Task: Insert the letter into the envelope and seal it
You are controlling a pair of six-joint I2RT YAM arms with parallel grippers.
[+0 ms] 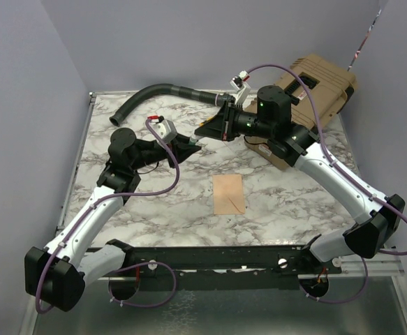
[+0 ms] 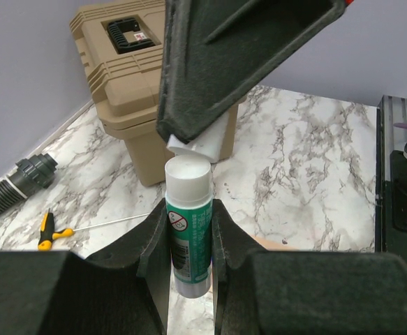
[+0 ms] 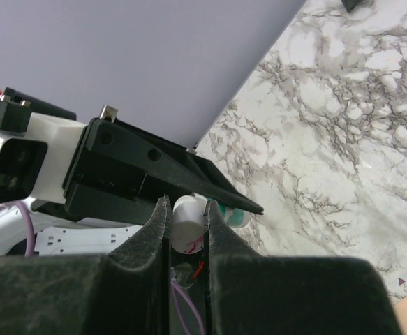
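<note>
The left gripper [image 2: 189, 234] squeezes a green glue stick [image 2: 190, 255] tight. The right gripper [image 3: 187, 213] pinches the stick's white cap [image 3: 186, 227]. The envelope [image 1: 228, 194] lies flat on the marble table [image 1: 294, 209], in the middle of the top view, below both grippers and not touching them.

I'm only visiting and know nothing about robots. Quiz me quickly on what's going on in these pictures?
1. True or false: the left tool grips a glue stick.
2. What does the right tool pinch? A) a spoon B) the stick's white cap C) a sponge
3. Fill in: the envelope lies flat on the ____, with no tool touching it.

Key: 1 true; 2 B; 3 table.
</note>
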